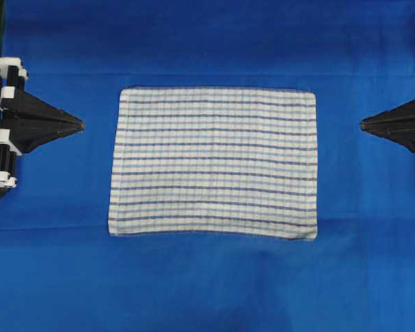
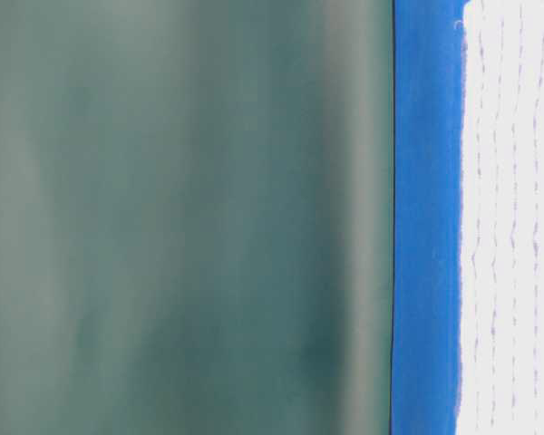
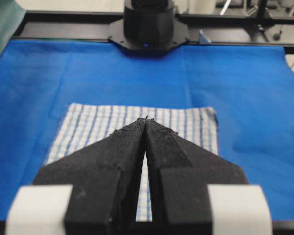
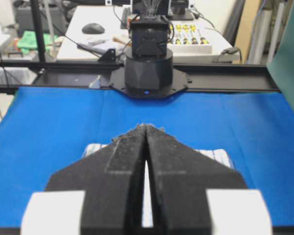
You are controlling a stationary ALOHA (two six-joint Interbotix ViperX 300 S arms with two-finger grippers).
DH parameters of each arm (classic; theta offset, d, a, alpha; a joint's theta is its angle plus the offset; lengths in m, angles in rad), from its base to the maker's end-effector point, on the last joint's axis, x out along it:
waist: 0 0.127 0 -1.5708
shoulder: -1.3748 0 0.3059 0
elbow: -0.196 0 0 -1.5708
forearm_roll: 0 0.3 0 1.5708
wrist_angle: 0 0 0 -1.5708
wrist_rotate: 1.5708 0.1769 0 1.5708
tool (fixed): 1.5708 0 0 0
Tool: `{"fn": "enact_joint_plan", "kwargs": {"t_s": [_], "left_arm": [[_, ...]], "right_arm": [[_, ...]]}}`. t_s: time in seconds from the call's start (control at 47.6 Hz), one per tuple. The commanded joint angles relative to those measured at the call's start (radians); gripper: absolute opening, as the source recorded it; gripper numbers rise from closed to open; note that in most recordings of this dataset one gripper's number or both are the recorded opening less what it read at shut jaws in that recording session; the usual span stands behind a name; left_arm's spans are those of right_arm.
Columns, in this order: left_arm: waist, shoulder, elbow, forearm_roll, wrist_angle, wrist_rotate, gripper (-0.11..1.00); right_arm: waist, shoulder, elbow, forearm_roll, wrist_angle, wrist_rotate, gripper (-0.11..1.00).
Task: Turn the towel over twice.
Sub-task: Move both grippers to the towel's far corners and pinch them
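Overhead exterior view: the towel (image 1: pixel 214 162), white with dark and light blue stripes, lies spread flat at the middle of a blue table cover (image 1: pixel 207 41). The left gripper (image 1: pixel 79 125) points in from the left edge and the right gripper (image 1: pixel 363 124) from the right edge, both well apart from the towel, both with fingers pressed together and empty; the arms behind them are cut off by the frame.

Table-level exterior view: the towel (image 2: pixel 512 217) is overexposed, its stripes reduced to faint broken lines, and cut off at the frame's edge; a strip of blue cover (image 2: pixel 426 217) lies beside it, with a blurred green backdrop (image 2: pixel 181 217) behind.

Left wrist-mounted view: the closed left gripper (image 3: pixel 146 119) hides the towel's (image 3: pixel 98 127) middle; the opposite arm's base (image 3: pixel 148 27) is cut off above.

Right wrist-mounted view: the closed right gripper (image 4: pixel 146 126) covers nearly all of the towel (image 4: pixel 218 155), leaving only slivers either side; a cluttered bench (image 4: pixel 137 29) sits blurred behind the opposite arm's base (image 4: pixel 148 68).
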Motion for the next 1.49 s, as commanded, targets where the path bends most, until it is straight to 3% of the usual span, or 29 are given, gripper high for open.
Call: {"fn": "enact_joint_plan", "kwargs": {"t_s": [0.0,0.315,0.63,0.735,0.924,1.008,1.47], "left_arm": [[0.005,0.005,-0.014,-0.015,-0.006,0.009,0.0],[0.054,0.037,0.003,-0.017,-0.009,0.011,0.0],[0.153,0.186,0.034,-0.025,-0.055,-0.008,0.02],[0.201,0.255,0.044,-0.023,-0.092,-0.008,0.18],[0.272,0.4,0.069,-0.023,-0.186,0.006,0.72],[0.287,0.469,0.069,-0.023,-0.224,0.009,0.89],[0.387,0.87,0.028,-0.025,-0.394,0.014,0.88]], "right_arm": [[-0.012,0.009,-0.028,0.008,-0.008,0.005,0.0],[-0.135,0.094,-0.029,0.015,0.058,0.032,0.0],[-0.299,0.275,-0.028,0.015,0.071,0.063,0.01],[-0.339,0.359,-0.035,0.015,0.075,0.064,0.06],[-0.388,0.526,-0.054,0.02,0.072,0.064,0.59],[-0.396,0.591,-0.063,0.02,0.072,0.063,0.59],[-0.459,0.884,-0.101,0.02,0.0,0.063,0.56]]}}
